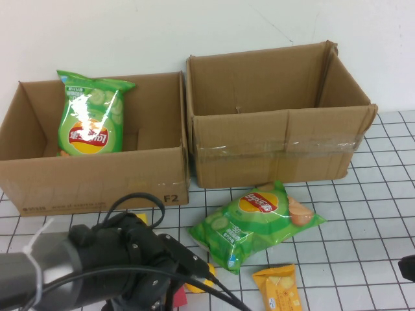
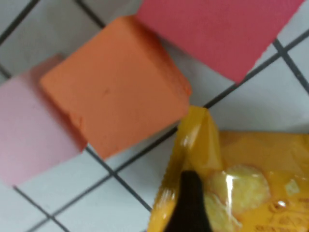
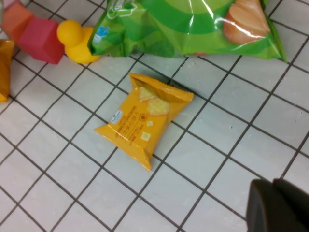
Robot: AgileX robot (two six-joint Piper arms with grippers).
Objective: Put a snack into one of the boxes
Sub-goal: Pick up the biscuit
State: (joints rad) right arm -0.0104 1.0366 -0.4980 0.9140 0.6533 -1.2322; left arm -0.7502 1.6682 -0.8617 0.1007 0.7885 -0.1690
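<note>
Two open cardboard boxes stand at the back. The left box (image 1: 97, 175) holds a green chip bag (image 1: 91, 116); the right box (image 1: 279, 152) shows nothing inside. A second green chip bag (image 1: 256, 223) lies in front of them. A small yellow snack packet (image 1: 279, 288) lies near the front and also shows in the right wrist view (image 3: 142, 121). My left gripper (image 2: 260, 193) is open, low over another yellow packet (image 2: 251, 159), with one fingertip (image 2: 190, 203) at the packet's edge. My right gripper (image 3: 277, 208) is shut and empty above bare table at the front right (image 1: 408, 267).
Toys lie beside the left gripper: an orange block (image 2: 111, 92), a red block (image 2: 222, 29), a pink block (image 2: 29, 130) and a yellow duck (image 3: 77, 41). My left arm (image 1: 130, 259) covers most of them in the high view.
</note>
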